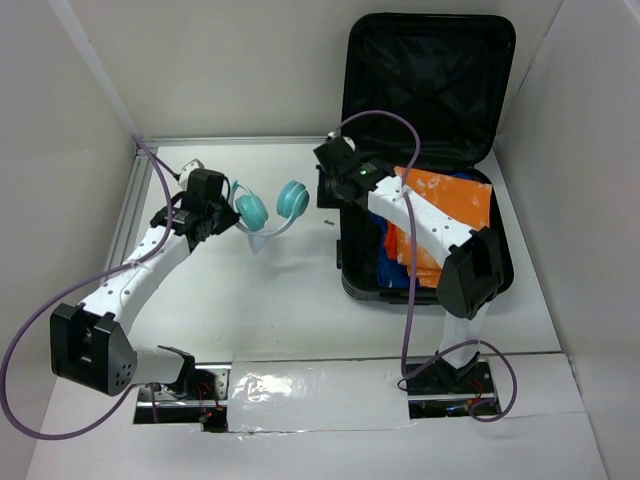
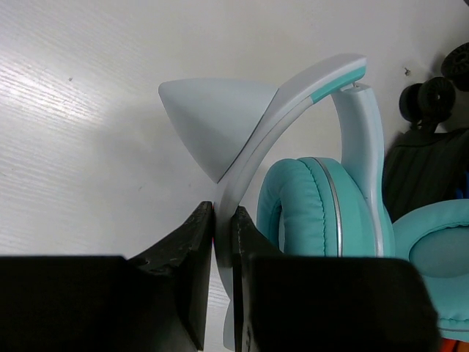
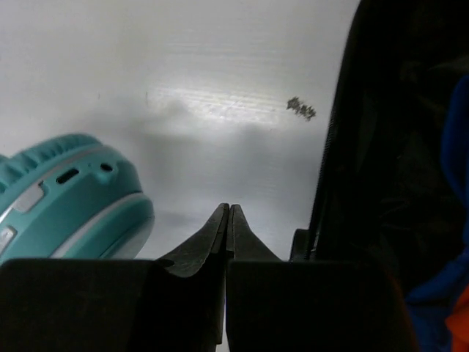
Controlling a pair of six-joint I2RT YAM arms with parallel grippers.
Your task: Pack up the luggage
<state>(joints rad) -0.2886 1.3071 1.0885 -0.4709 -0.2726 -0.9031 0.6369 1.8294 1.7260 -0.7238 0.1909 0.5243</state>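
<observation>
The left gripper (image 2: 223,224) is clamped on the pale headband (image 2: 245,165) of the teal cat-ear headphones (image 2: 315,205). The right gripper (image 3: 228,220), fingers pressed together on nothing, is over the white table (image 1: 280,300). The open black hard-shell suitcase (image 1: 430,70) lies at three o'clock of both, just beside the right one.

Right arm (image 1: 425,218) across open luggage (image 1: 430,70)

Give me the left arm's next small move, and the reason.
Probably lift the cat-ear headphones and carry them right toward the open suitcase. The left tool is shut on their grey headband, and they are outside the case, to its left. The right tool, shut and empty, sits by the case's left edge, so keep clear of it.
</observation>
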